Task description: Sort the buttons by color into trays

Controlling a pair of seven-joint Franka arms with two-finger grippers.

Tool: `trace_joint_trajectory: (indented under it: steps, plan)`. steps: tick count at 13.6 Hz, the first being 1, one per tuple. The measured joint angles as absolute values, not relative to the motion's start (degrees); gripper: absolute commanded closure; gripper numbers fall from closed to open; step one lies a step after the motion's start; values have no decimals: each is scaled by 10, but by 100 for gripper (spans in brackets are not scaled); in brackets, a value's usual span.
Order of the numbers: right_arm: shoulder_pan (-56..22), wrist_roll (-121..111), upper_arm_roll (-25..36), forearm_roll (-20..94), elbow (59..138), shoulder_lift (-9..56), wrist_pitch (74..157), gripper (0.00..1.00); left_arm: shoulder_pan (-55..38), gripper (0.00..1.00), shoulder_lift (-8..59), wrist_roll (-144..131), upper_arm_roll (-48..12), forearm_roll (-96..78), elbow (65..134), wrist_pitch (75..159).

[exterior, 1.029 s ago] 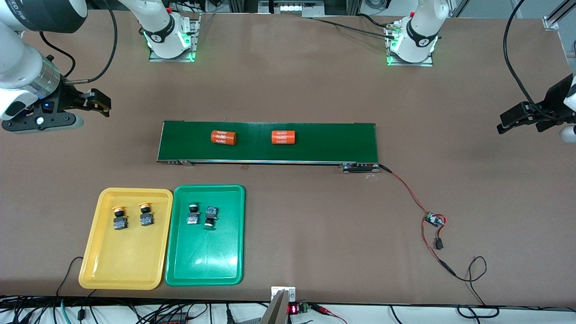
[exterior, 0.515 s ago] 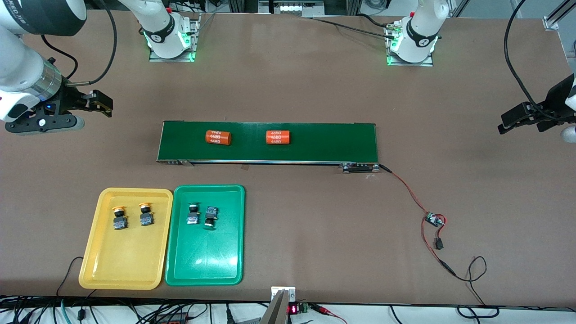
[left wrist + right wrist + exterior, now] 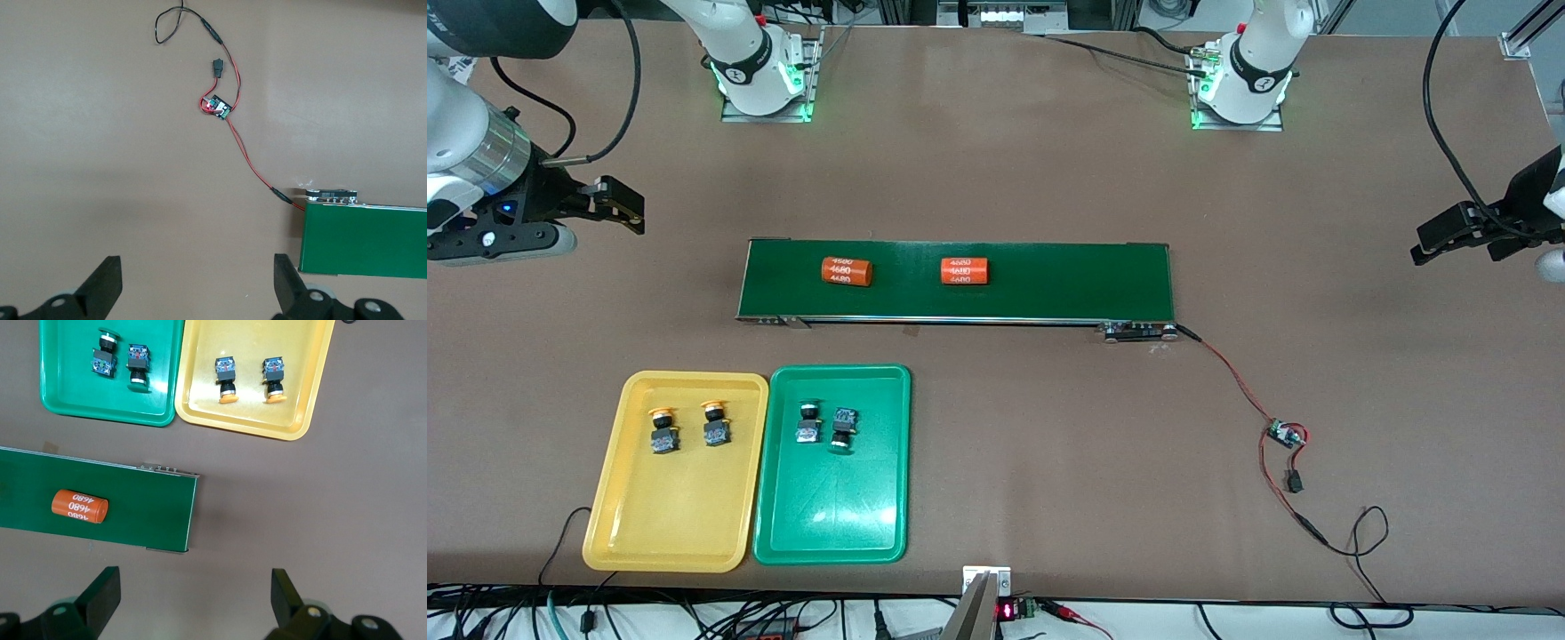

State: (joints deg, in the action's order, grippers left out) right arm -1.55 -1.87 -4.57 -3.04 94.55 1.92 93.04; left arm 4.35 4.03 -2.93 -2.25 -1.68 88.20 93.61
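The yellow tray (image 3: pixel 676 533) and the green tray (image 3: pixel 831 524) lie side by side, nearer the front camera than the belt, toward the right arm's end. Two yellow-capped buttons (image 3: pixel 663 431) (image 3: pixel 716 425) lie in the yellow tray (image 3: pixel 300 393). In the green tray (image 3: pixel 67 400) are two green-capped buttons (image 3: pixel 808 421) (image 3: pixel 844 428). My right gripper (image 3: pixel 618 206) (image 3: pixel 193 593) hangs open and empty over bare table off the belt's end. At the table's other end my left gripper (image 3: pixel 1449 240) (image 3: pixel 197 280) is also open, holding nothing.
A long dark-green conveyor belt (image 3: pixel 1049 280) crosses the middle of the table and carries two orange cylinders (image 3: pixel 847 271) (image 3: pixel 965 270) with white print. A red wire runs from the belt to a small circuit board (image 3: pixel 1285 435), toward the left arm's end.
Both orange cylinders have travelled along the belt toward the right arm's end. My right gripper has drifted slightly farther from the trays. The left arm, trays and buttons are unchanged.
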Motion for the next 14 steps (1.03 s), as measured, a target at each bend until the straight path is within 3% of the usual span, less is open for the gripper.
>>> trace_joint_trajectory:
  steps: [14]
  plan:
    - [-15, -19, -41, -30, 944, 20, 920, 0, 44, 0, 40, -29, -22, -17, 882, 936]
